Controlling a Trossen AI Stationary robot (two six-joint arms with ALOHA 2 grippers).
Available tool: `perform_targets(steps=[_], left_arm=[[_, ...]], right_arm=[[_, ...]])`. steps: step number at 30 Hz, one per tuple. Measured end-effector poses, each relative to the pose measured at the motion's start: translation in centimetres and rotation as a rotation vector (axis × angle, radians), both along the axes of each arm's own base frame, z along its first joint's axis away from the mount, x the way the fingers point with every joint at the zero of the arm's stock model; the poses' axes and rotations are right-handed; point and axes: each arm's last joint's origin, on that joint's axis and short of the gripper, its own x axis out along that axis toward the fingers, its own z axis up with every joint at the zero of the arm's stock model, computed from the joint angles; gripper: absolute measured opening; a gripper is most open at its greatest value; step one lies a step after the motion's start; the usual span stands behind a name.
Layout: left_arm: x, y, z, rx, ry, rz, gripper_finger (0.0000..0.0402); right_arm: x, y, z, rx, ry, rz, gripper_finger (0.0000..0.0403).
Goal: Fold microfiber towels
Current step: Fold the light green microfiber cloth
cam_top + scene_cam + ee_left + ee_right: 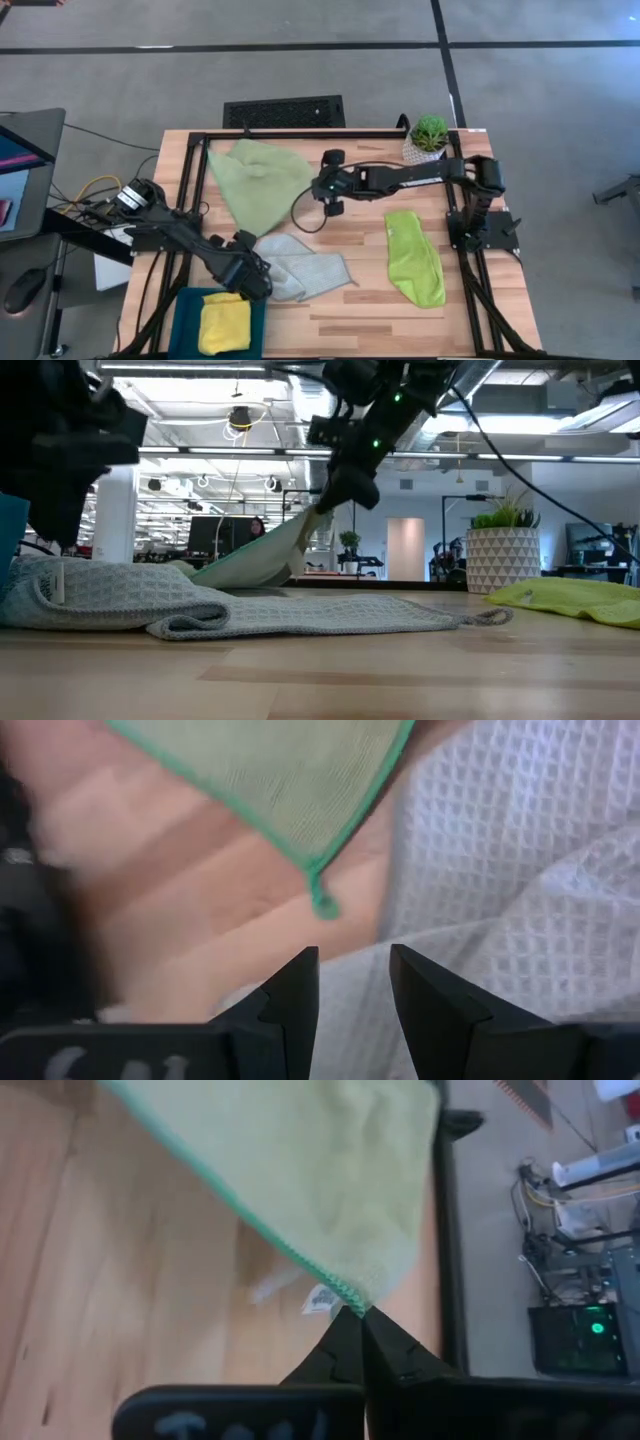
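My right gripper [312,190] is shut on a sage green towel [258,180] at the table's far middle. One end of that towel is raised, while the rest lies on the table [360,300]. A pale grey-green waffle towel [305,270] lies bunched near the front. My left gripper [352,960] stands open just above its left part, and I cannot tell whether it touches the cloth. A lime green towel [413,258] lies folded long at the right. A yellow towel [225,322] sits in the teal bin [185,320]. My right gripper pinches the sage green towel's green-stitched hem at a corner [350,1292] between its two fingertips, slanting down from the table's right side. The held corner [318,518] is lifted clear. The cloth slopes down from it to the table, where the rest lies.
A potted plant [428,138] stands at the far right corner. A black frame rail [300,133] runs around the table's far and side edges. A black cable [305,215] loops below the right arm. There is bare wood between the grey-green and lime towels.
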Motion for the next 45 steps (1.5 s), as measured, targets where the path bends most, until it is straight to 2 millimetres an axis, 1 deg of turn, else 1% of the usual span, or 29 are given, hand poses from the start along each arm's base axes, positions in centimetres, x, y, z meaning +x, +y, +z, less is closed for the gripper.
perform_targets(steps=[3, 5, 10, 14, 19, 22, 26, 29, 31, 35, 40, 45], left_arm=[[0.5, 0.7, -0.8, -0.017, -0.034, 0.04, 0.0119], [0.8, 1.3, -1.2, -0.025, -0.054, 0.06, 0.0119], [1.5, 2.7, -2.1, 0.029, -0.125, 0.078, 0.0119], [2.0, 4.1, -2.2, 0.045, -0.114, 0.1, 0.0119], [2.4, 5.2, -2.2, 0.047, -0.108, 0.14, 0.0119], [2.6, 5.6, -2.2, 0.069, -0.105, 0.097, 0.0119], [3.3, 5.9, -2.1, 0.124, -0.142, 0.015, 0.0119], [4.0, 6.1, -2.1, 0.15, -0.178, -0.058, 0.0119], [4.5, 6.4, -2.0, 0.198, -0.212, -0.096, 0.0119], [5.3, 7.3, -1.8, 0.282, -0.255, -0.12, 0.0119], [6.5, 8.5, -1.6, 0.301, -0.295, -0.144, 0.0119], [7.2, 9.1, -1.5, 0.319, -0.298, -0.207, 0.0119]], right_arm=[[-0.5, -0.3, 1.3, 0.011, -0.041, -0.021, 0.0007], [-0.8, -0.4, 1.7, 0.012, -0.041, -0.024, 0.0006], [-0.8, -0.8, 1.8, 0.011, -0.05, -0.033, 0.0006], [-0.7, -1.1, 1.8, 0.01, -0.06, -0.039, 0.0007], [-0.5, -1.7, 2.2, -0.007, -0.105, -0.043, 0.0007], [-0.3, -2.4, 2.6, -0.031, -0.149, -0.043, 0.0007], [-0.1, -3.2, 3.1, -0.048, -0.202, -0.057, 0.0007], [0.1, -3.8, 4.1, -0.054, -0.226, -0.072, 0.0007], [0.3, -4.2, 4.8, -0.058, -0.248, -0.079, 0.0007], [0.3, -4.2, 5.2, -0.055, -0.228, -0.08, 0.0007], [0.4, -4.4, 5.9, -0.056, -0.233, -0.084, 0.0007], [0.4, -4.4, 6.2, -0.055, -0.231, -0.085, 0.0008]])
